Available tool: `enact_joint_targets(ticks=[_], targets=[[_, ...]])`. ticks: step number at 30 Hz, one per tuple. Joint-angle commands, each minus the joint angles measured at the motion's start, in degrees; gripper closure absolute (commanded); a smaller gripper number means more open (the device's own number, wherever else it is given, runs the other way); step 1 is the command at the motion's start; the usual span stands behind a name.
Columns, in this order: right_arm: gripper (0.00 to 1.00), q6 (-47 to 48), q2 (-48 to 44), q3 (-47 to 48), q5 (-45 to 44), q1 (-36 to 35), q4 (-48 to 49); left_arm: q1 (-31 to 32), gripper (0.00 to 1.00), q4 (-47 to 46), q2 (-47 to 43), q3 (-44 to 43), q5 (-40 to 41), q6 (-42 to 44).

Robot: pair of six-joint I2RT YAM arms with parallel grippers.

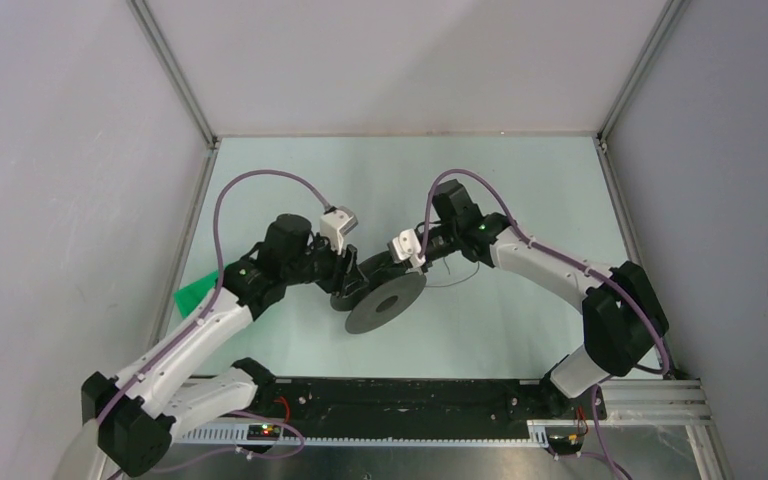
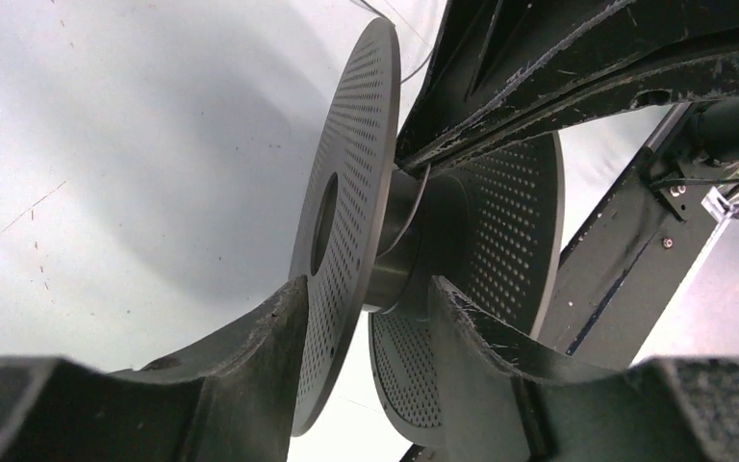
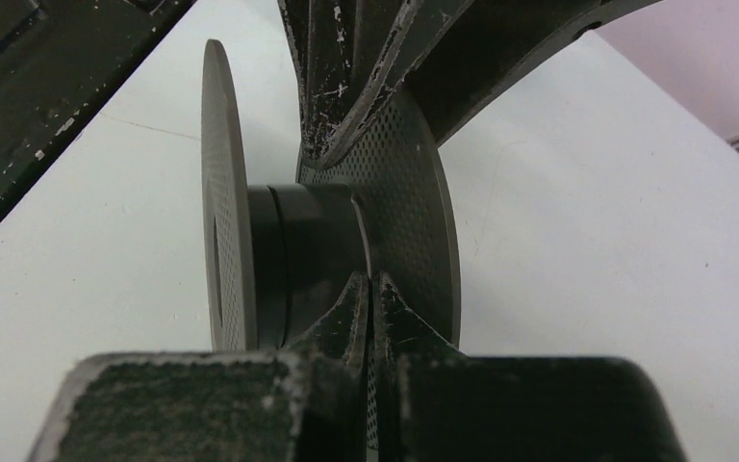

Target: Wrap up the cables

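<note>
The left tool (image 1: 348, 272) and the right tool (image 1: 418, 262) meet over the pale green worktop (image 1: 520, 190), both at a dark grey spool (image 1: 388, 303). The spool lies tilted between them and just nearer the arm bases than either tool tip. Its round flange with a centre hole faces up. A thin black wire (image 1: 452, 286) curls on the worktop just behind the right tool, under its wrist. A green scrap (image 1: 196, 293) lies well behind the left tool, beside its forearm. The left tool's fingers are about half open; the right tool's are shut.
</note>
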State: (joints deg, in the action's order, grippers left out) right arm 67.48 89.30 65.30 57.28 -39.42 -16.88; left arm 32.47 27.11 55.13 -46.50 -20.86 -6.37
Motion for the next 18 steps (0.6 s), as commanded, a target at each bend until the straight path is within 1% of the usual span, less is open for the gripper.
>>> enact_joint_targets(ticks=[1,12,18], targets=[[1.00,-3.7,0.8,2.4,-2.7,-0.5,1.1,-0.3,0.48,-2.4,1.3,-3.4,-0.8,2.4],[1.00,-6.4,1.0,2.4,-1.2,-2.0,3.8,-0.4,0.49,-3.7,2.2,-3.3,-0.8,2.9],[1.00,-14.0,0.3,1.8,-1.8,-2.2,10.5,-0.3,0.48,-3.9,1.4,-2.9,-1.0,3.4]])
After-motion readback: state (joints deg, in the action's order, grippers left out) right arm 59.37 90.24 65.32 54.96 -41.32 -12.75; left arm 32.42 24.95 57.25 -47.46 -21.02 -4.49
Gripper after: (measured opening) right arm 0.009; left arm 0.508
